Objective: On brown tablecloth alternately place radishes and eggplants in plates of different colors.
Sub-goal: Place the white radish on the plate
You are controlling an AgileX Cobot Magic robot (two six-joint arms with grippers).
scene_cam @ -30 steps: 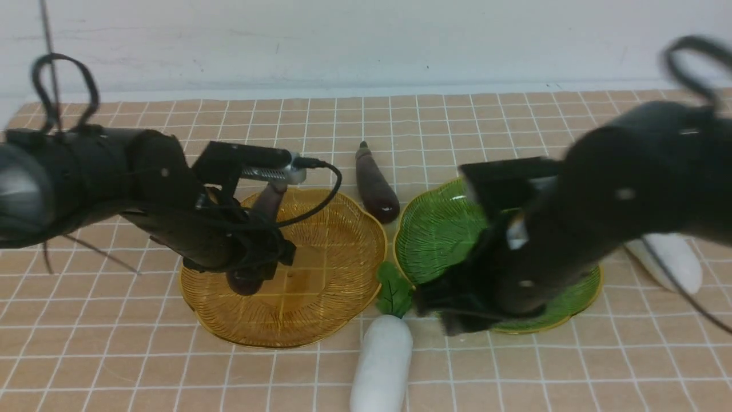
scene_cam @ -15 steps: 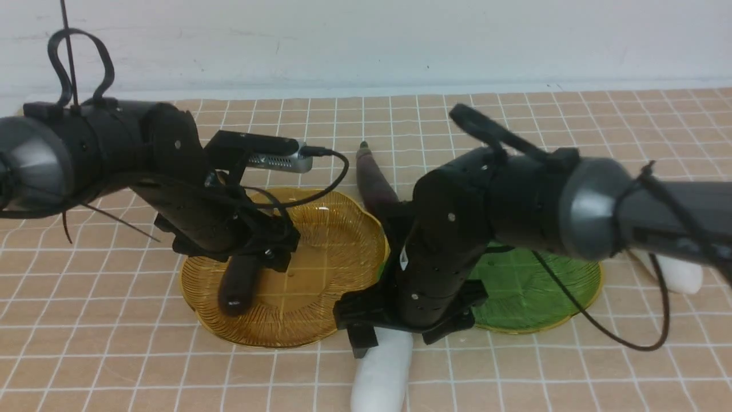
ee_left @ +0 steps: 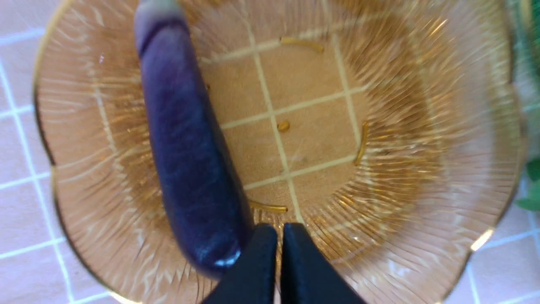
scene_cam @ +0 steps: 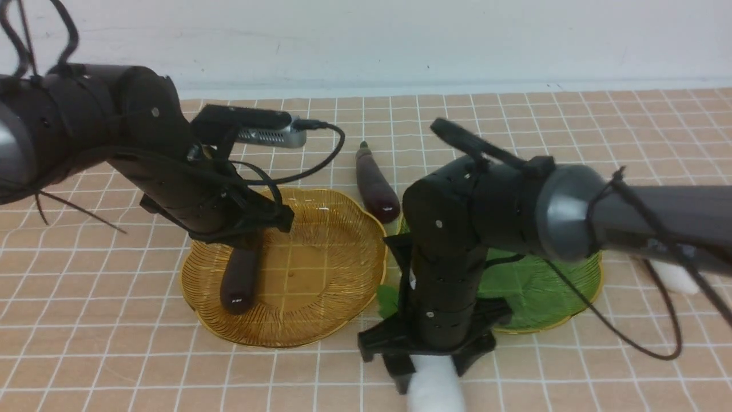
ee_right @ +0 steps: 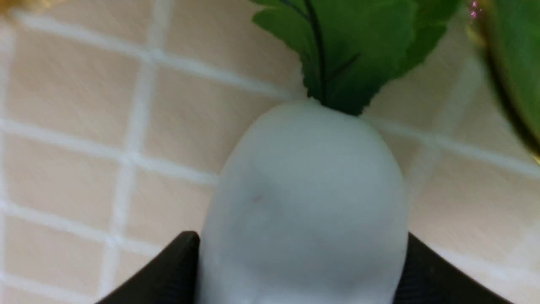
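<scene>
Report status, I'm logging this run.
Left gripper shut, empty. Right gripper closed on radish. One eggplant on yellow plate. Path to green plate: no obstruction seen.

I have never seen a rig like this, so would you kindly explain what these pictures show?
The front view looks forward from between a robot's two dark arms; each wrist view comes from a camera on one arm. On a brown, white-gridded tablecloth sit an amber plate and a green plate. One eggplant lies in the amber plate, below the left gripper, which is shut and empty. Another eggplant lies behind the plates. The right gripper holds a white radish between its fingers; a second radish lies right of the green plate.
</scene>
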